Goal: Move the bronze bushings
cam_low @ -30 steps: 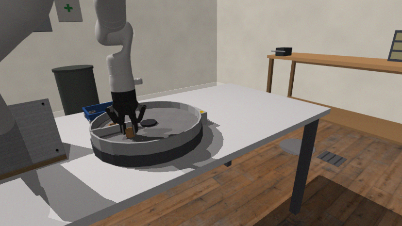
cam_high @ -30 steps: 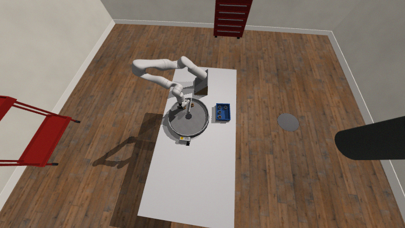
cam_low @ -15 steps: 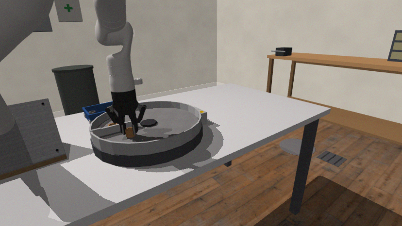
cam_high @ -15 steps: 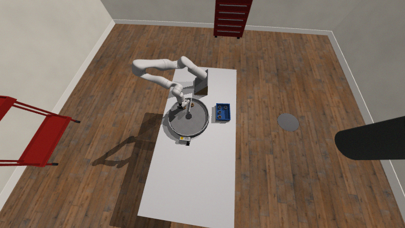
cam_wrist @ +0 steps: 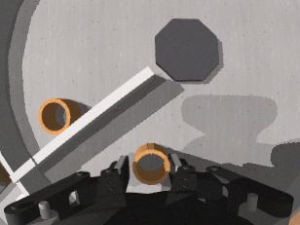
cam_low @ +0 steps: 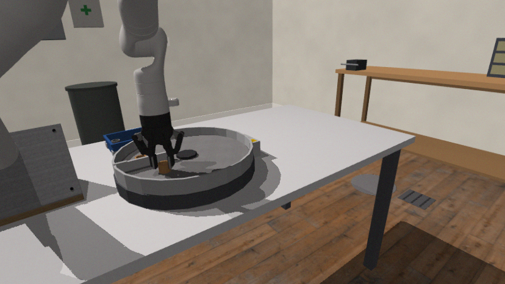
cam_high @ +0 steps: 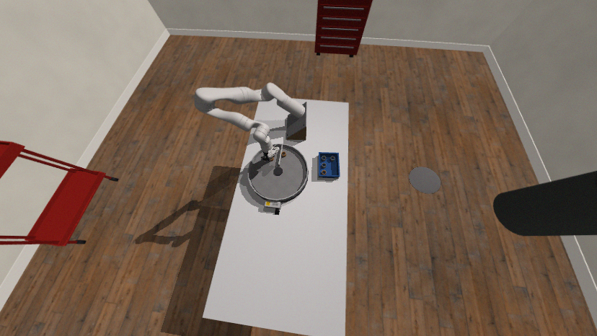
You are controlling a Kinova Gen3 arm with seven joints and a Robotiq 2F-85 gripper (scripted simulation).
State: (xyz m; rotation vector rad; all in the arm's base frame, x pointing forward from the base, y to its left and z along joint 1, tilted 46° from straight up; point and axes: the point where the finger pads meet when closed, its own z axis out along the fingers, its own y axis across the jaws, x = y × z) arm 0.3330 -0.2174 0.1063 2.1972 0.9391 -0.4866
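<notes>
From top, 2 bronze bushings (cam_high: 283,153) (cam_high: 271,158) (cam_low: 164,167) (cam_wrist: 137,167) stand on disc (cam_high: 277,187) (cam_low: 215,146) (cam_wrist: 107,38), at 1 and 11 o'clock; gripper (cam_high: 267,157) (cam_low: 162,162) (cam_wrist: 148,165) is partly open around the second. Crate (cam_high: 339,165) (cam_low: 121,134), 3 o'clock, has 1 bronze, 3 steel. White table (cam_high: 284,258) (cam_low: 296,130), wooden floor (cam_high: 388,258) (cam_low: 219,253).

Bronze bushings (cam_high: 283,154) (cam_low: 164,167) (cam_wrist: 151,165) upright on the turntable's grey disc (cam_high: 275,187) (cam_low: 219,148) (cam_wrist: 117,38).
</notes>
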